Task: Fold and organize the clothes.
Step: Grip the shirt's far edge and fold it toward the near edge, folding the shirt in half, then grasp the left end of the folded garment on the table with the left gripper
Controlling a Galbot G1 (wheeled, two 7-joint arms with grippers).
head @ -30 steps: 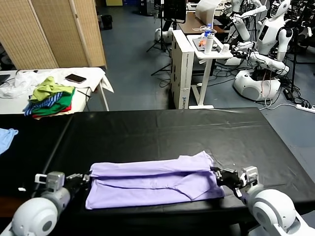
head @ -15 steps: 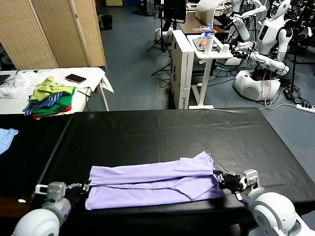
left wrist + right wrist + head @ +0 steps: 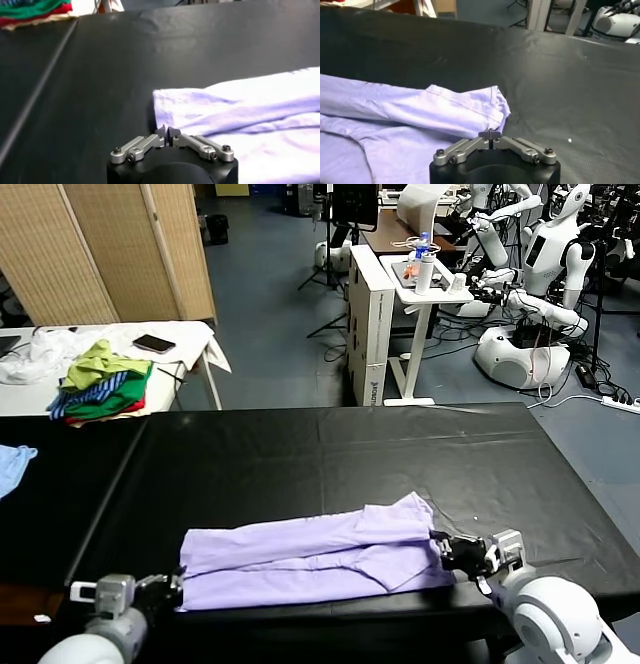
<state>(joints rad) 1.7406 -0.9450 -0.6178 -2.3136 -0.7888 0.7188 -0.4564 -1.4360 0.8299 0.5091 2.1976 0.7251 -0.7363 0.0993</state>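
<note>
The clothes are one pale lavender T-shirt (image 3: 310, 559), folded into a long band across the black table (image 3: 330, 454) close to its front edge. My left gripper (image 3: 176, 585) is at the band's left end. In the left wrist view its jaws (image 3: 166, 132) are pinched almost together on the corner of the T-shirt (image 3: 240, 105). My right gripper (image 3: 440, 550) is at the band's right end. There the jaws (image 3: 490, 134) are shut against the hem of the T-shirt (image 3: 420, 112). No printed graphic is visible.
A green, yellow and striped garment pile (image 3: 100, 384) and a phone (image 3: 153, 343) lie on a white table at the back left. A light blue cloth (image 3: 12, 464) lies at the far left edge. A white cart (image 3: 420, 284) and other robots (image 3: 540, 274) stand beyond the table.
My left gripper has drawn back toward the table's front edge. The T-shirt still lies in about the same place.
</note>
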